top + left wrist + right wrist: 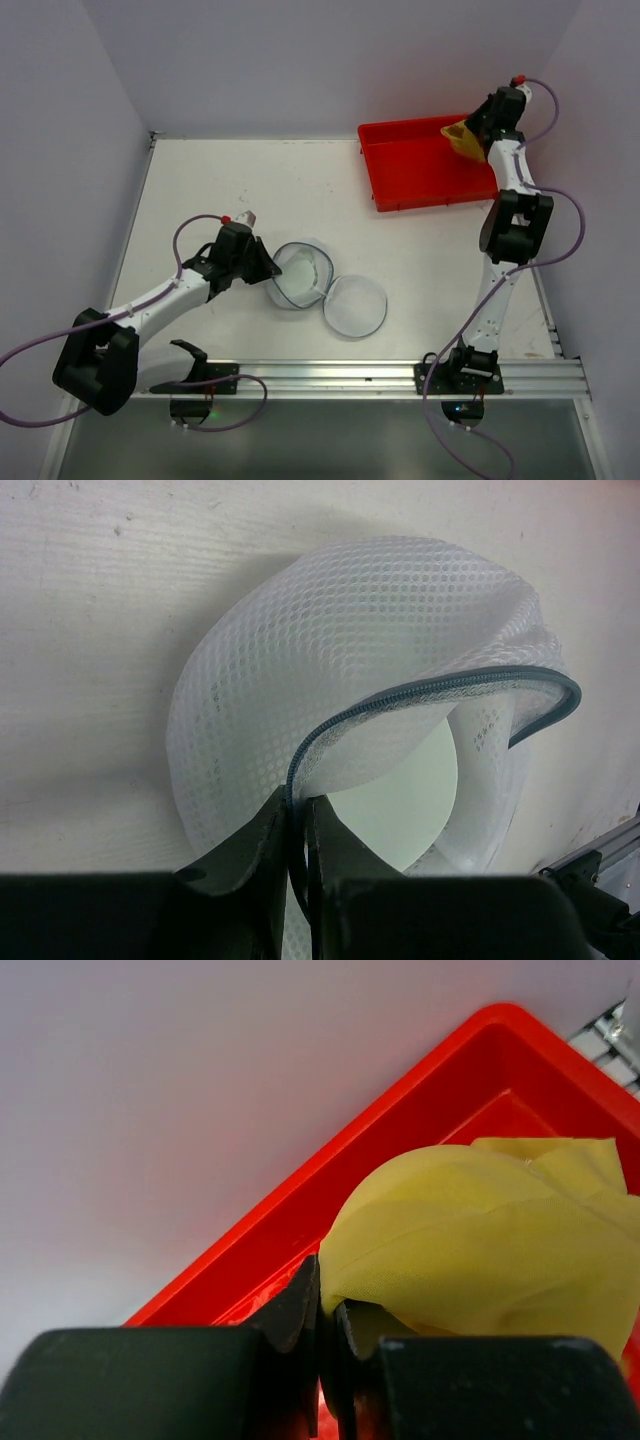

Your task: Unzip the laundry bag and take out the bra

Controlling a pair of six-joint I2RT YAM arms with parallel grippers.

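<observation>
Tightly closed: left jaws on the laundry bag [350, 620], right jaws on the bra [480, 1240] (yellow)

The top view has soft, even light that seems to fall from above. The white surface [230, 180] is bright but without glare, and only faint shadows lie on it. The walls take a pale violet tint. In the left wrist view the mesh of the laundry bag [350, 630] is sharp and throws a grey shadow to its left, while the left gripper [298, 805] is dark and blurred. In the right wrist view the right gripper [327, 1295] is out of focus. The yellow bra [480, 1240] and the red tray [340, 1165] look saturated and slightly soft.
</observation>
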